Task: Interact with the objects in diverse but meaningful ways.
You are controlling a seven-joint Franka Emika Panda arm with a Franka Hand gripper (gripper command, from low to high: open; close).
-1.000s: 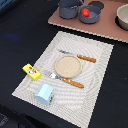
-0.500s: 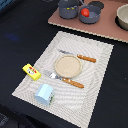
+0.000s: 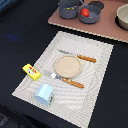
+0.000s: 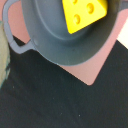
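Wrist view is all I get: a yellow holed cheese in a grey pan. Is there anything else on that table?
Observer: Yes, a striped placemat carries a round tan plate between a fork and a knife.
Operator: Any more food?
Observer: A red tomato sits in another grey pot on the pink tray.
Operator: Something to drink from?
Observer: A light blue milk carton sits at a corner of the mat, not far from a yellow packet.

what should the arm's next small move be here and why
Probably keep lifting away from the yellow cheese wedge. The wrist view looks down on it lying inside the grey saucepan, so it seems to have just been let go there. The gripper itself shows in neither view, so this is uncertain.
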